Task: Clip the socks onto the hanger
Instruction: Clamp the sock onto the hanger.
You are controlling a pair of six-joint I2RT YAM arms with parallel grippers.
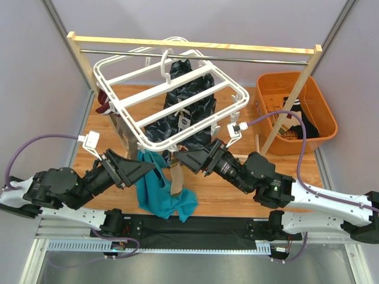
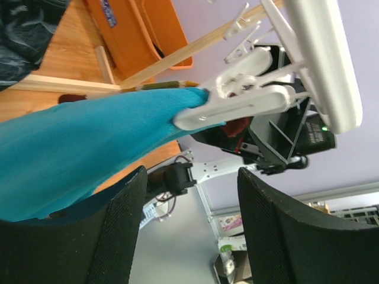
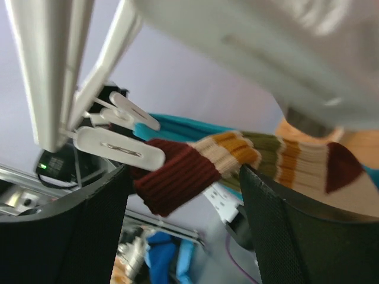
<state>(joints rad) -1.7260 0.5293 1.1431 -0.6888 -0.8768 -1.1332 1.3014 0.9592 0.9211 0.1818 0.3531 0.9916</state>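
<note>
My left gripper and right gripper are gaping empty (teal sock, striped sock clipped to hanger); I am judging backing clear comes next.

Left tool and right tool pointing inward, both spread wide

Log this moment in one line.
left gripper: open, beside teal sock held by clip | right gripper: open around striped sock | hanger: hanging on rail
</note>
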